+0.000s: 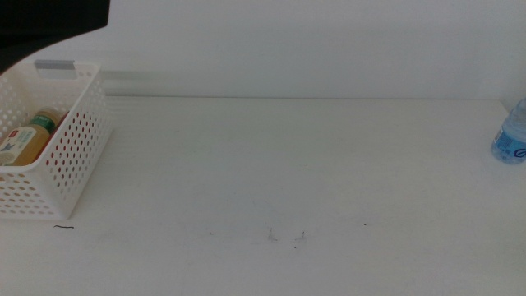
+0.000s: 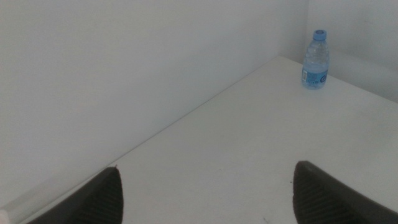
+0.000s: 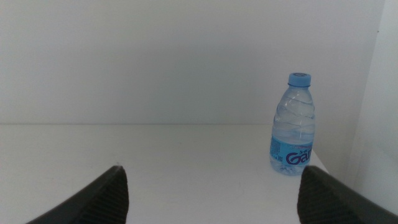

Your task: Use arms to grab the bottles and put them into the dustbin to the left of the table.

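1. The task looks partly done. The yellow tea bottle [image 1: 29, 140] lies inside the white basket [image 1: 78, 156], which stands at the left edge of the table [image 1: 271, 173]. Something red shows just beside the tea bottle through the holes of the basket wall; it may be the cola can, but it is too hidden to be sure.

2. One thing is clearly left: the small water bottle [image 3: 293, 124]. It stands upright near the far right corner of the table, close to the walls, well apart from the basket.

3. The water bottle is clear plastic with a light blue cap and a blue label around its lower part. It looks slim and light, with ribs on the body. I judge it can tip easily if it is pushed from the side.

4. The left end effector [image 2: 208, 193] is released, with its jaws wide apart and nothing between them. It points along the table toward the water bottle, far from it.

5. The right end effector [image 3: 211, 193] is also released and holds nothing. It faces the water bottle and is nearer to it, but does not touch it.

6. In my judgement, the next step is to grasp the water bottle and carry it across the table to the basket.
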`<state>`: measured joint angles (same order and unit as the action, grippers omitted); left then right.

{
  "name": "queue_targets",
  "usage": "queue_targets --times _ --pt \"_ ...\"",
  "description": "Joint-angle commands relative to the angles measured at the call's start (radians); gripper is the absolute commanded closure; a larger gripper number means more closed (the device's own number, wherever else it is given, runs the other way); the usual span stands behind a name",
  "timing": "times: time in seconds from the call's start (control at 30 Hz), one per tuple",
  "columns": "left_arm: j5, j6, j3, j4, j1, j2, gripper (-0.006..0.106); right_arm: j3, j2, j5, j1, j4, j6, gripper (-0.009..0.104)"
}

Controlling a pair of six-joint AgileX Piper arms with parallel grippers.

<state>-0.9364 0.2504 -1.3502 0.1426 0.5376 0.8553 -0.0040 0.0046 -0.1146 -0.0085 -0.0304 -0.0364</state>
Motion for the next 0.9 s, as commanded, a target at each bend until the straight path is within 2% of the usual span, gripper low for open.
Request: queue_targets --times 0.0,0.1,0.27,0.63,0.73,0.87 --pt "0.013 -0.014 0.003 0.006 0.007 -0.004 0.007 0.004 -0.005 0.009 -0.004 0.002 -0.005 0.003" --pt "0.015 -0.014 0.003 0.006 0.007 -0.004 0.007 0.004 -0.005 0.033 -0.006 0.009 -0.027 0.003" --pt "0.021 -0.014 0.003 0.006 0.007 -0.004 0.007 0.004 0.233 0.309 -0.033 0.009 -0.044 0.003" --pt "0.021 -0.014 0.003 0.004 0.007 -0.005 0.007 0.004 1.048 1.139 -0.033 -0.005 -0.051 0.003" --pt "0.021 -0.014 0.003 0.004 0.007 -0.005 0.007 0.004 1.247 1.336 -0.033 -0.054 -0.053 0.003" --pt "0.021 -0.014 0.003 0.004 0.007 -0.005 0.007 -0.033 1.486 1.336 -0.033 -0.161 -0.053 0.003"
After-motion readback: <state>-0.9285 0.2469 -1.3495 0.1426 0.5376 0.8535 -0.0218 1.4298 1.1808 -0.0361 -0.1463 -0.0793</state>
